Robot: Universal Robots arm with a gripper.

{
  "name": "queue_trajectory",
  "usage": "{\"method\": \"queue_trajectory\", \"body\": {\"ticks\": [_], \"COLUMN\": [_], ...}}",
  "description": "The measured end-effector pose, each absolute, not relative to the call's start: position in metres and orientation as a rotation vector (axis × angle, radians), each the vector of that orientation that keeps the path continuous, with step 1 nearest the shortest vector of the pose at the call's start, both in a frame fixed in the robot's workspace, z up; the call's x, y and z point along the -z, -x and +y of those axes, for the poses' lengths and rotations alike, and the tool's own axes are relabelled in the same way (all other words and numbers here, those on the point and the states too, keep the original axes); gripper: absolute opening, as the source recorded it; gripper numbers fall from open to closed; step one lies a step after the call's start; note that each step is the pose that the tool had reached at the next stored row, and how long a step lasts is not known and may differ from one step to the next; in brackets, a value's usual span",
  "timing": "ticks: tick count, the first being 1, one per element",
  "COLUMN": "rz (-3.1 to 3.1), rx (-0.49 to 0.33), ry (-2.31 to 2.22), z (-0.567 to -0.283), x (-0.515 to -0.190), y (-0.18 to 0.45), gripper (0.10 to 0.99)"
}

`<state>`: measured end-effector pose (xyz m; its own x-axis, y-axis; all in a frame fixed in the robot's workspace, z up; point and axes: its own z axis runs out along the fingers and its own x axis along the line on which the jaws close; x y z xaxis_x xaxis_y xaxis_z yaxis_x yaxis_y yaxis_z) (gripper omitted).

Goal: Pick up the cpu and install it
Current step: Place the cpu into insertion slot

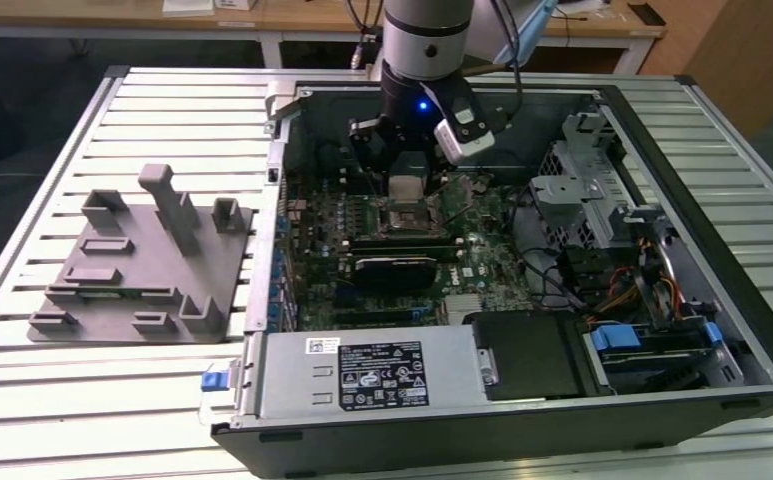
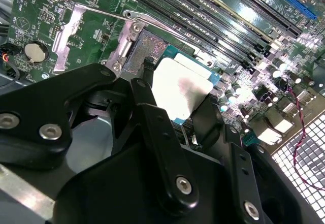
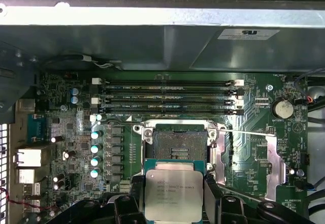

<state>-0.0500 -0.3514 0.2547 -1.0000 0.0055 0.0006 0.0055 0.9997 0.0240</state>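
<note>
The gripper (image 3: 173, 183) has its two black fingers (image 3: 212, 196) closed on opposite edges of the cpu (image 3: 173, 198), holding it flat with the silver top up. It's over the open socket (image 3: 176, 141) on the green motherboard (image 3: 71, 132) inside the computer case (image 1: 706, 330), though I can't tell if it's touching yet. There's small dark print on the cpu's lid in the first wrist view, a white sticker (image 3: 249, 33) on the case wall, and a printed label (image 1: 383, 372) on the power supply (image 1: 293, 385).
</note>
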Motion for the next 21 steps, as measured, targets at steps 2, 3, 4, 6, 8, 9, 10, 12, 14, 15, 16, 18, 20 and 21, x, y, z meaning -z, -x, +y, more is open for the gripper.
{"method": "queue_trajectory", "body": {"ticks": [2,3,4,6,8,9,10,12,14,15,16,18,20,21], "rz": [-3.141,-3.141,-3.141,-3.141,-3.14,-3.14,-3.139,-3.138,-3.135,-3.134,-3.133,-3.13,-3.126,-3.124], "rx": [0.037,0.037,0.038,0.038,0.037,0.038,0.038,0.038,0.037,0.037,0.038,0.037,0.037,0.037], "ry": [0.016,0.023,0.034,0.056,0.085,0.103,0.121,0.163,0.207,0.228,0.249,0.29,0.331,0.352], "z": [-0.3514,-0.3514,-0.3514,-0.3514,-0.3514,-0.3514,-0.3514,-0.3514,-0.3514,-0.3514,-0.3514,-0.3514,-0.3514,-0.3514], "x": [-0.2547,-0.2547,-0.2547,-0.2546,-0.2546,-0.2546,-0.2545,-0.2544,-0.2544,-0.2544,-0.2543,-0.2543,-0.2543,-0.2542], "y": [0.05,0.05,0.05,0.05,0.05,0.05,0.05,0.05,0.05,0.05,0.05,0.05,0.05,0.05], "gripper": [0.549,0.549,0.549,0.549,0.549,0.549,0.549,0.549,0.549,0.549,0.549,0.549,0.549,0.549]}}
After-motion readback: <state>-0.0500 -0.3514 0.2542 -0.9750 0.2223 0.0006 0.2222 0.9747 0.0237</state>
